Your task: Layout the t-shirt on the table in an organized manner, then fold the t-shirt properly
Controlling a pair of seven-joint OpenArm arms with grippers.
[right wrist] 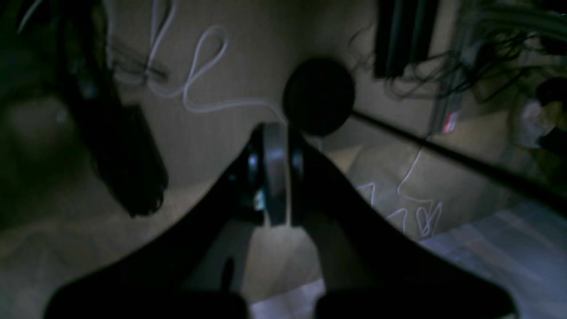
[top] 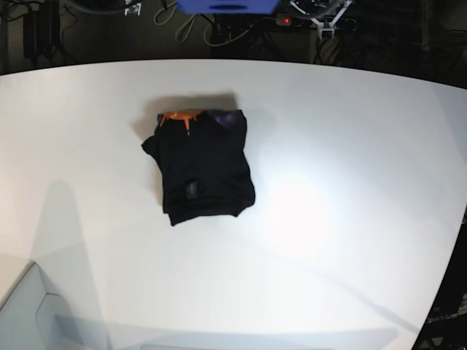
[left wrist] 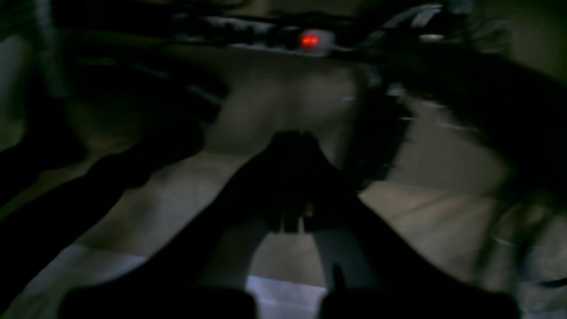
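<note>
Both pincers, left pincer [left wrist: 294, 221] and right pincer [right wrist: 274, 212], are pressed together holding nothing, while the t-shirt [top: 203, 169] lies compactly folded on the white surface [top: 350, 168], so folding looks finished and only withdrawal seems needed.

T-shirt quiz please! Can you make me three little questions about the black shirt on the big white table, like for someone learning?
1. True or false: the t-shirt lies folded into a compact bundle on the table.
2. Which colours peek out at the shirt's far edge? A) green and yellow B) orange and purple C) red and blue
3. Fill in: in the base view, neither robot hand is touching the ____.

Key: 1 true; 2 B; 3 t-shirt. In the wrist views the left hand and right hand are both shut, away from the shirt.
</note>
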